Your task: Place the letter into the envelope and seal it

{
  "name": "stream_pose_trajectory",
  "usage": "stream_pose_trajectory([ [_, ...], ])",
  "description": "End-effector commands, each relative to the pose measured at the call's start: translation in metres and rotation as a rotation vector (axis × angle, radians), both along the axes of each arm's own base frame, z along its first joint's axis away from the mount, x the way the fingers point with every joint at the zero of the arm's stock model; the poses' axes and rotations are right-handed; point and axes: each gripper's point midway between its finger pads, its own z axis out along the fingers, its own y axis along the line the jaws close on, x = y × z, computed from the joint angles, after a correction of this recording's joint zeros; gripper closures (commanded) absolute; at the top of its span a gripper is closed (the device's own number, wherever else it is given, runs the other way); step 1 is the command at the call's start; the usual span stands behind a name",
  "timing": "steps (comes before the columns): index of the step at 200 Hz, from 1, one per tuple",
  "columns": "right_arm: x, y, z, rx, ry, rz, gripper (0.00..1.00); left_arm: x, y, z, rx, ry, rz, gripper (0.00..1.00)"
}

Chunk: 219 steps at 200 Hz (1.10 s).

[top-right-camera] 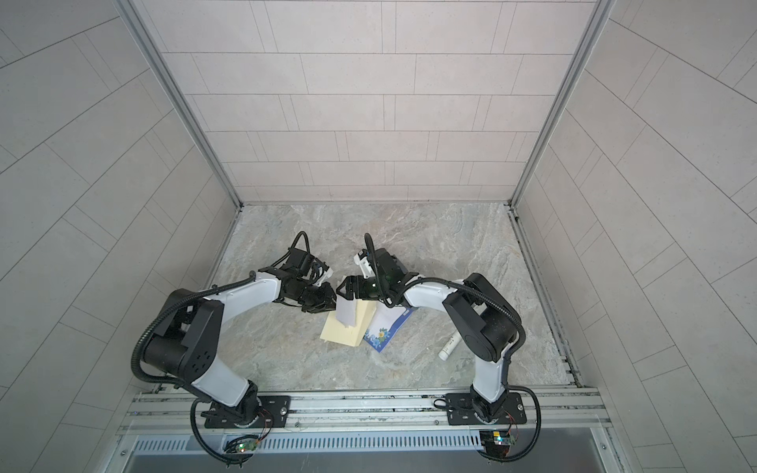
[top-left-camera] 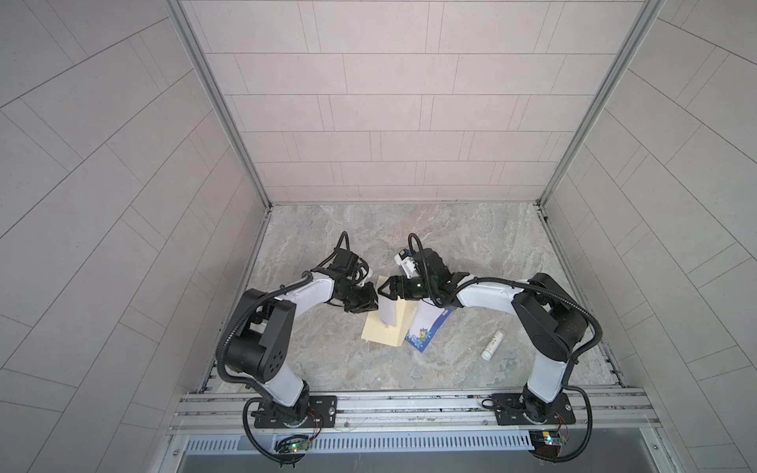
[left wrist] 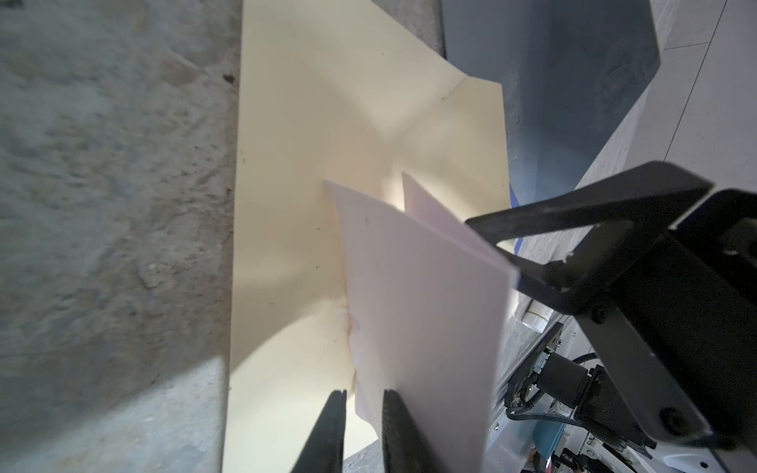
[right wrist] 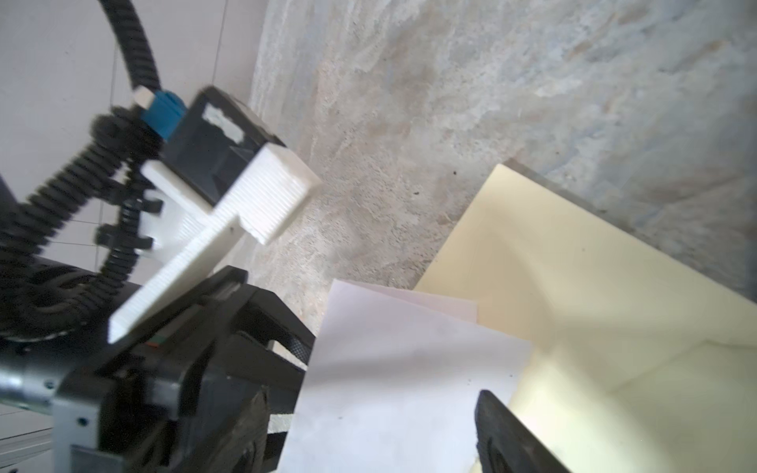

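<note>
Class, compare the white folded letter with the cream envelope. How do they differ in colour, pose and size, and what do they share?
Colour: the letter is white, the envelope cream.
Pose: the letter stands raised on edge, pinched by the left gripper; the envelope lies on the table.
Size: the envelope's face is larger than the folded letter's.
Both are thin paper rectangles.

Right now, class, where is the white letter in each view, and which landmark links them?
In a top view: letter at centre.
In a top view: letter left of centre.
Left wrist: letter against the cream envelope.
Right wrist: letter overlapping the envelope.
Shared landmark: that envelope.
</note>
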Motion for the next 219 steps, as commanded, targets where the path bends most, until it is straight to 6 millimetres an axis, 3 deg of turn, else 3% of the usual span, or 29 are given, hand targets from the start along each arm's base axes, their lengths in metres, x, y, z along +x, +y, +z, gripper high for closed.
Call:
stream_pose_trajectory([
  [1, -0.007, 0.002, 0.009, -0.066, -0.05, 0.033, 0.2, 0.003, -0.003, 0.005, 0.001, -0.015, -0.023, 0.76],
  [38, -0.01, -0.005, 0.003, -0.086, -0.057, 0.01, 0.21, 0.003, -0.001, 0.014, 0.004, -0.012, -0.009, 0.72],
  [117, -0.014, -0.013, 0.008, 0.032, -0.047, -0.002, 0.21, 0.005, -0.012, 0.042, -0.135, 0.002, 0.0, 0.52],
  [179, -0.014, -0.02, 0.007, 0.066, -0.036, -0.018, 0.23, 0.019, -0.021, 0.052, -0.207, -0.005, 0.034, 0.48],
  [219, -0.019, -0.026, 0.033, 0.079, -0.103, -0.009, 0.22, 0.02, -0.024, 0.066, -0.236, -0.041, 0.022, 0.39],
])
